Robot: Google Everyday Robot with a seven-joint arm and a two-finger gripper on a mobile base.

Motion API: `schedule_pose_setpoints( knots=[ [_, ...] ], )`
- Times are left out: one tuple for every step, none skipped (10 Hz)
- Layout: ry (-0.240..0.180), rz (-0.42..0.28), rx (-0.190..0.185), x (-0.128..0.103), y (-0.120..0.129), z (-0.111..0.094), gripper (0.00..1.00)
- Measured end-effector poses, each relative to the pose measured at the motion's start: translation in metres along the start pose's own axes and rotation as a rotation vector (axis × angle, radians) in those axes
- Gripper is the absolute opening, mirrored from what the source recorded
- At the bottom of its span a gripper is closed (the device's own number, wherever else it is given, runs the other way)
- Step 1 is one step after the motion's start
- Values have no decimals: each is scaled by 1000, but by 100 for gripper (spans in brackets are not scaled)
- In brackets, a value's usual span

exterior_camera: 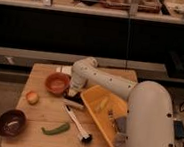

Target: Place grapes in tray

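Observation:
My gripper (pixel 72 92) hangs at the end of the white arm (pixel 104 82), low over the table between the round orange bowl (pixel 57 83) and the left corner of the yellow-orange tray (pixel 93 99). A small dark striped block (pixel 74 104) lies just below the gripper, against the tray's corner. I see no grapes clearly; they may be hidden under the gripper. The tray holds some pale and grey items.
A peach-coloured fruit (pixel 31 97), a dark maroon bowl (pixel 11 122), a green pepper (pixel 55 129) and a white brush with a black head (pixel 79 127) lie on the wooden table (pixel 40 112). The table's edges are near on all sides.

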Motion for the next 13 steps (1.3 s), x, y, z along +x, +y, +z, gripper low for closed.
schedule_pose_setpoints(
  knots=[
    [-8,-9,8,1,0,-9,8],
    [-15,-23,24,3,0,-26,8],
    [-23,-34,43,5,-1,-47,8],
    [-32,-43,63,7,-2,-66,8],
    [-43,-56,98,10,-3,-99,8],
    [-50,-63,127,14,-4,-123,8],
    [-60,-68,159,19,-6,-151,8],
    [-74,-66,193,31,-8,-178,8],
    [-113,-61,241,54,-12,-209,8],
    [-137,-54,269,69,-13,-224,8],
    [-170,-39,310,94,-13,-249,8],
    [-186,-29,327,109,-11,-263,8],
    [-200,-21,337,134,-5,-281,13]
  ],
)
